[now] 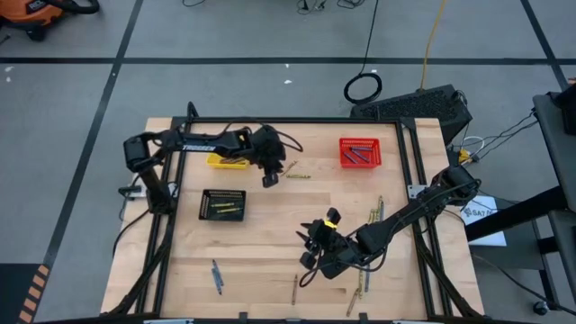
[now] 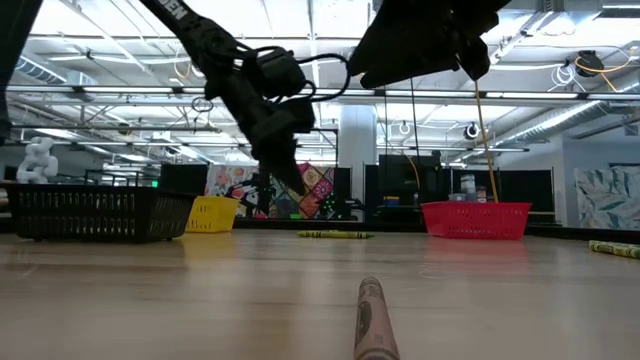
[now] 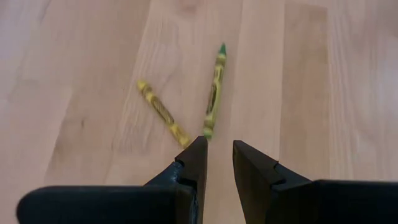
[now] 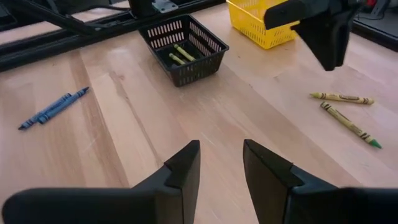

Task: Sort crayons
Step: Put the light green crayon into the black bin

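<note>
Yellow basket (image 1: 226, 161), black basket (image 1: 222, 204), red basket (image 1: 360, 152), wooden table (image 1: 270, 252)

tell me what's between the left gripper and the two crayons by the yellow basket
Nothing: in the left wrist view only bare wood separates the open left gripper from the yellow crayon and green crayon.
</note>
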You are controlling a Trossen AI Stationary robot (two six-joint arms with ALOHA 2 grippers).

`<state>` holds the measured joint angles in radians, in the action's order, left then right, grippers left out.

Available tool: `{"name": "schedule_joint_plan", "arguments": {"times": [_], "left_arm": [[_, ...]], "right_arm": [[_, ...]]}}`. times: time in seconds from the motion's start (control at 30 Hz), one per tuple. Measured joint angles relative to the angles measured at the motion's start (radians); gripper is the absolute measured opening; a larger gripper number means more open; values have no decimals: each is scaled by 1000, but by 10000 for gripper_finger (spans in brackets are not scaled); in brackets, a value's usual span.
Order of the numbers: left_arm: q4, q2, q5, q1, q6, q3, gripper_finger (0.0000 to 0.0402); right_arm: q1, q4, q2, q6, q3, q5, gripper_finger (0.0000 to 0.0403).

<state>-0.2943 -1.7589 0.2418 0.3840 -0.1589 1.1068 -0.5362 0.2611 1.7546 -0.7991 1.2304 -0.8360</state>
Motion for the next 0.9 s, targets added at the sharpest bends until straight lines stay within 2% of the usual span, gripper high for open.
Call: {"name": "schedule_joint_plan", "arguments": {"times": [0.27,0.53,0.9], "left_arm": [[-7,-67,14,11,25,62,75],[-71,-106,16,42,42,66,75],[-48,-142,52,46,48,65,75]], "right_arm": [[0,23,0,-28,0,0,110],[-2,35,0,-30,0,1,110],[-2,39,0,-30,0,1,110]]}}
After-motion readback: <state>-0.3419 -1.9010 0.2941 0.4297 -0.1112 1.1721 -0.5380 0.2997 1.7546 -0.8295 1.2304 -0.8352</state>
